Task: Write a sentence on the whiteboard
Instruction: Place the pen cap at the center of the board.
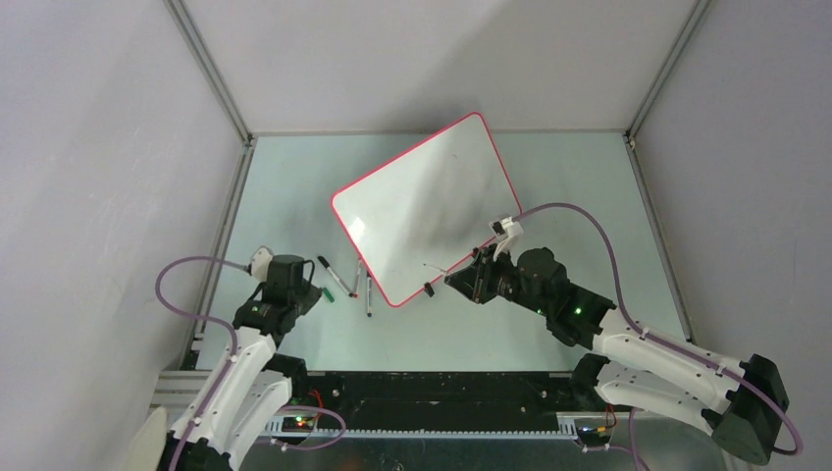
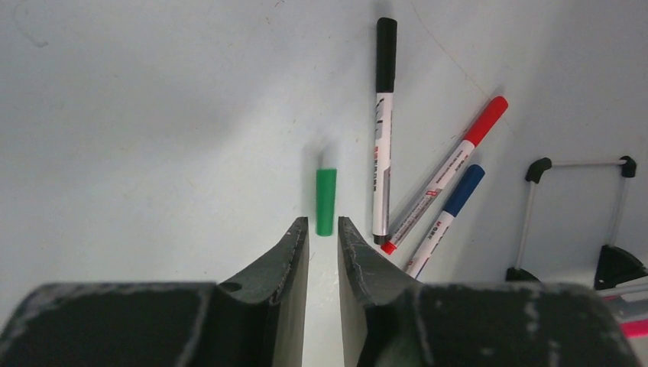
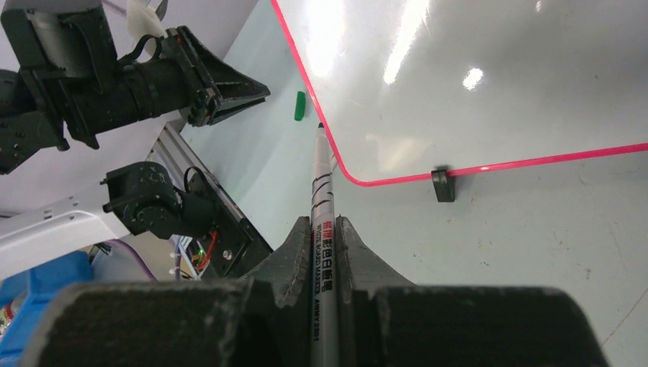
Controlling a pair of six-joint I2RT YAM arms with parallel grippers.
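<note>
The whiteboard (image 1: 422, 196) lies flat on the bench (image 1: 569, 177), turned at an angle, directly ahead of the right end effector (image 3: 325, 225). Its face is glossy white with bright light reflections and a grey shaded patch. It has rounded corners and a thin red-pink rim. One black clip foot (image 3: 442, 185) sits on the near edge, just to the left of that end effector.

The right end effector is clamped on an uncapped marker (image 3: 322, 191), whose tip points at the board's near corner; contact cannot be determined. The barrel reads "WHITE BOARD MARKER", then "ARMY 2301", under red characters too small to read.

The left end effector (image 2: 322, 225) is well to the left of the board, fingers slightly parted and gripping nothing. A green cap (image 2: 326, 201) lies on the bench just beyond its fingertips. To the right of the cap lie a black-capped marker (image 2: 382, 145), a red-capped marker (image 2: 451, 168) and a blue-capped marker (image 2: 447, 218); their printing is illegible.
</note>
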